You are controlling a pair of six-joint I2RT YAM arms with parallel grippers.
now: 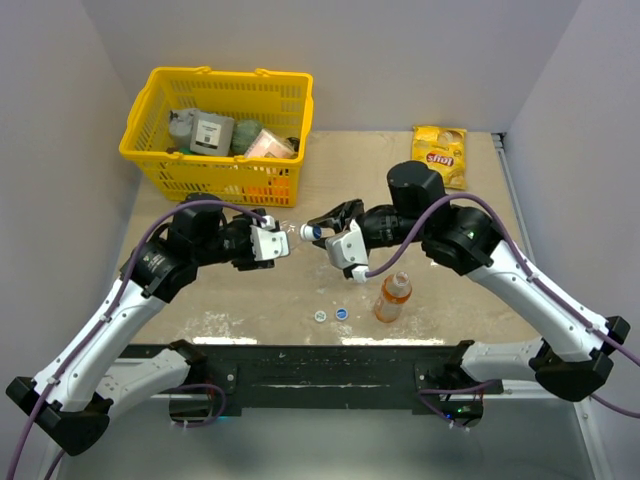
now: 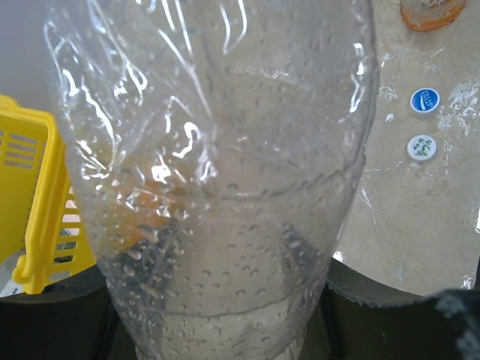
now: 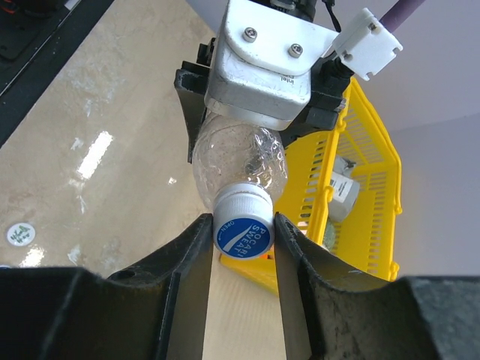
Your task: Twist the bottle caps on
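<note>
My left gripper [image 1: 270,241] is shut on a clear bottle [image 1: 287,229] and holds it on its side above the table; the bottle [image 2: 217,187] fills the left wrist view. My right gripper [image 1: 320,233] is shut on a blue cap [image 3: 244,231] that sits on this bottle's mouth, one finger on each side. An orange bottle [image 1: 393,297] stands uncapped on the table to the right. A whitish cap [image 1: 320,317] and a second blue cap [image 1: 342,313] lie side by side near the front edge. A second clear bottle is not in view.
A yellow basket [image 1: 215,165] of boxes and packets stands at the back left, just behind the held bottle. A yellow snack bag [image 1: 440,152] lies at the back right. The table's dark front rail [image 1: 320,365] runs below the loose caps.
</note>
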